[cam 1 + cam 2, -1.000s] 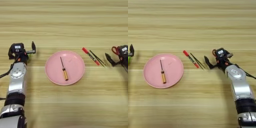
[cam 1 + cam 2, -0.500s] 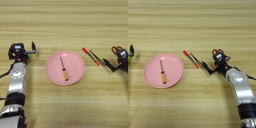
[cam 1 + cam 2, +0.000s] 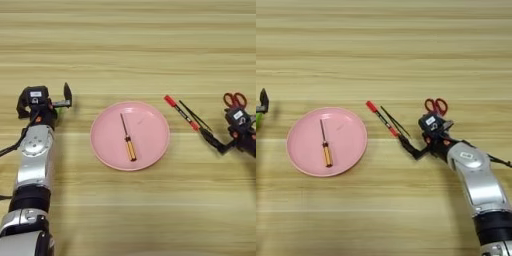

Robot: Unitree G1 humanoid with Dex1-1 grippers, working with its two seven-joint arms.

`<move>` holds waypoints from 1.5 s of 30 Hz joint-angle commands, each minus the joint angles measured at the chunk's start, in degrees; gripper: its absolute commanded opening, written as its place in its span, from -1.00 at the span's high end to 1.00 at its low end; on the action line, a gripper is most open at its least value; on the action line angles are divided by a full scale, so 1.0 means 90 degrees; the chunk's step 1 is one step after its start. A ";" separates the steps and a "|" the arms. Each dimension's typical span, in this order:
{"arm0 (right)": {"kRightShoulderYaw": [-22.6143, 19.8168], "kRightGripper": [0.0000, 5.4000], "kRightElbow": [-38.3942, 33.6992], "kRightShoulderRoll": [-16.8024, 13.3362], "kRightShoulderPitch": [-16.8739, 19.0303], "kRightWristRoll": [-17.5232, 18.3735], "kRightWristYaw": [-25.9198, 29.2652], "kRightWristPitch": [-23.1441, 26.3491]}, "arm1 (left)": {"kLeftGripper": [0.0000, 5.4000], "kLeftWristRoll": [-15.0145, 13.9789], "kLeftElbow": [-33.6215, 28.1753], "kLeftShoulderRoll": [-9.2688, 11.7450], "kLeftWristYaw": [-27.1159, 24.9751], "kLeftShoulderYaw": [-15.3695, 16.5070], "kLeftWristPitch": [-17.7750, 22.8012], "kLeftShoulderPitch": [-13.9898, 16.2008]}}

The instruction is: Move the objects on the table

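A round pink plate (image 3: 150,150) sits mid-table with an amber-handled mini screwdriver (image 3: 128,143) lying on it. To its right lie a red-capped pen (image 3: 381,118) and a pair of thin black sticks (image 3: 395,121), both slanting toward me. Red-handled scissors (image 3: 436,106) rest just beyond my right gripper's wrist. My right gripper (image 3: 410,146) is low on the table, open, its tips at the near ends of the sticks and pen. On the left, my left gripper (image 3: 64,96) stands open and holds nothing.
The tan wood-grain table (image 3: 130,45) fills both views. A green item (image 3: 258,120) shows at the left edge by the left gripper. My right forearm (image 3: 478,180) runs in from the lower right.
My right gripper has slid left and toward me, from over the scissors to the near ends of the sticks, uncovering the scissors. The left arm has not moved.
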 commanded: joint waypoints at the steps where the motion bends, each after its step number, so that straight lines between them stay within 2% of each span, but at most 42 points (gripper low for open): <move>1: 0.0073 -0.99 0.0167 -0.0058 0.0024 -0.0052 0.0047 -0.0113 | -1.00 0.0027 0.0012 -0.0019 0.0018 -0.0025 0.0113 -0.0017; 28: 0.0111 -0.99 0.1556 0.0026 -0.0418 -0.0118 -0.0095 -0.0518 | -1.00 0.0005 0.0013 0.0011 0.0013 0.0011 0.0113 -0.0009; 45: 0.0199 -0.99 0.2074 0.0129 -0.0621 -0.0180 -0.0219 -0.0783 | -1.00 -0.0002 0.0019 0.0022 0.0004 0.0028 0.0106 -0.0001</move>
